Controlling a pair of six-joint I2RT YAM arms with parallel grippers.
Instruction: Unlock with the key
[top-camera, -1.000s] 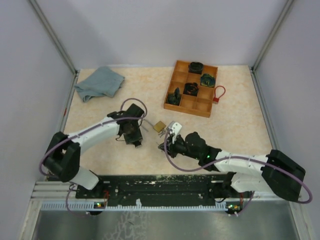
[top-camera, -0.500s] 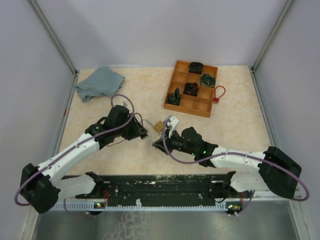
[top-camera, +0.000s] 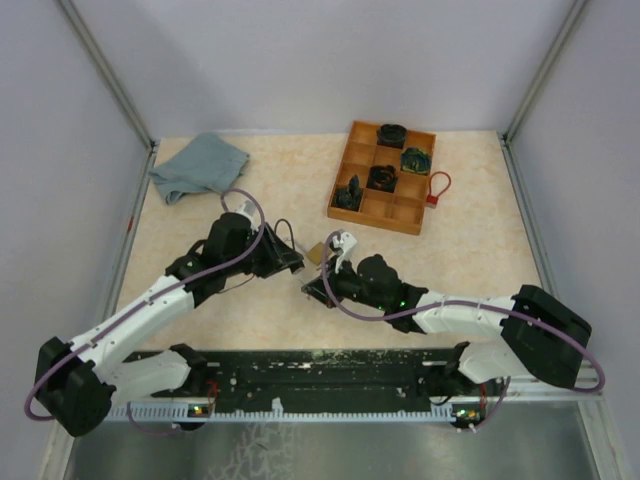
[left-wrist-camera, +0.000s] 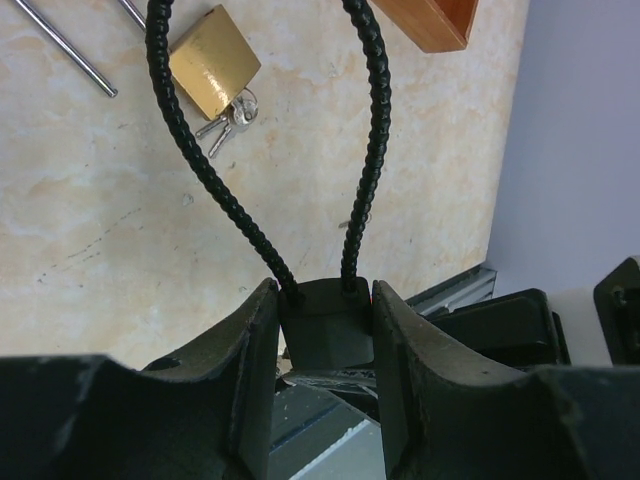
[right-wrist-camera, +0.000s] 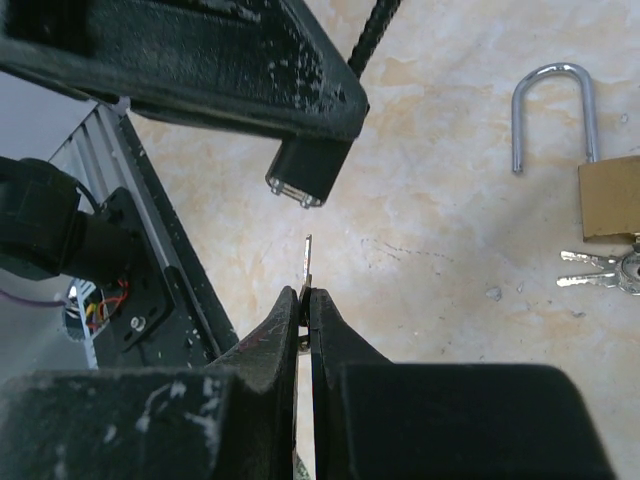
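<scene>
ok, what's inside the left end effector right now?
A black lock body is clamped between the fingers of the left end effector, with its ribbed cable looping out ahead. The body's lower end shows between the fingertips in the wrist view.

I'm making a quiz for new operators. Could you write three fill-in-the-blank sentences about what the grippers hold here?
1. The left gripper is shut on a black cable ___.
2. The right gripper pinches a single small ___.
3. The brass padlock lies on the ___, held by neither gripper.
Missing words: lock; key; table.
</scene>
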